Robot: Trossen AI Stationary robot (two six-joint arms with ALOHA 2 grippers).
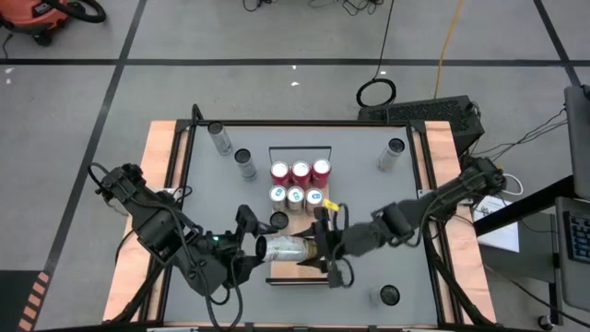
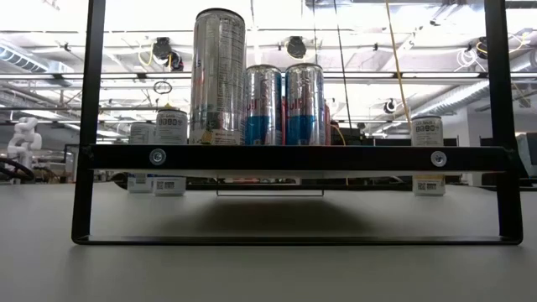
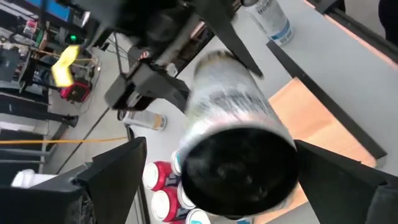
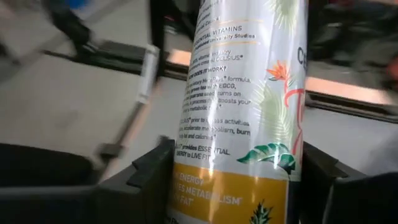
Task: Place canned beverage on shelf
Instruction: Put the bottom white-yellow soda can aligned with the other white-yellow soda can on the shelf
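Seen from above, we find both arms reaching in toward the near end of the shelf, where a tall silver can lies on its side between them, over the light-wood board. The left arm bends in from the table's left edge, its elbow folded back and its wrist turned toward the middle; the left gripper sits at the can's top end with its fingers spread wide, a gap showing on the left side of the can in the left wrist view, where the can's dark top fills the space between the two dark fingers.

The right arm stretches in from the far right corner, long and nearly straight, wrist lowered to the can's other end. The right gripper is clamped on the can: in the right wrist view its fingers press against both sides of the printed white and yellow can.

Farther along the shelf we see six cans standing in two rows of three, red tops behind, pale tops in front. From table height, upright cans rise above the shelf's dark front edge; we cannot make out the grippers there.

Loose silver cans stand on the grey table: two near the far left, one far right, one near right.
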